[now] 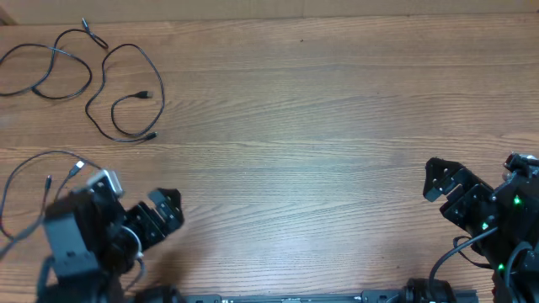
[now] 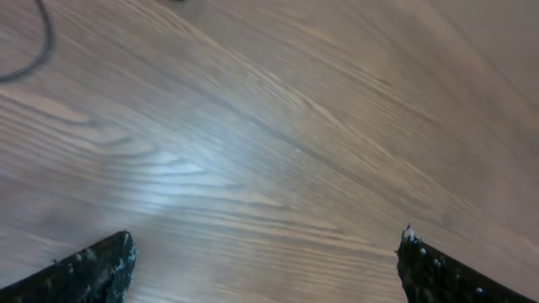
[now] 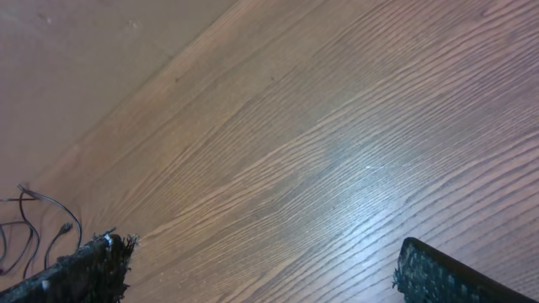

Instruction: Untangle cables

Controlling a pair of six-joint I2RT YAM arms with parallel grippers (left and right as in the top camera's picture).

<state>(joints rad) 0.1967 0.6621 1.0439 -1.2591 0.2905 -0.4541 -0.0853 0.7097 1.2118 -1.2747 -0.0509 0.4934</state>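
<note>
Overhead, cables [image 1: 103, 76] loose far left, left tool [image 2: 265, 240] spread, right tool [image 3: 261, 244] spread

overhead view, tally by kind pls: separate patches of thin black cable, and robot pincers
cable patches: 2 (upper-left loops, lower-left loops)
pincers: 2 (left pincer, right pincer), both open and holding nothing
total: 4

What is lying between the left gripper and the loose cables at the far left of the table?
Nothing visible. Only bare table separates the open left gripper from the cables. One more cable, with a silvery plug end, curls beside the left arm, off to the side of that path.
</note>
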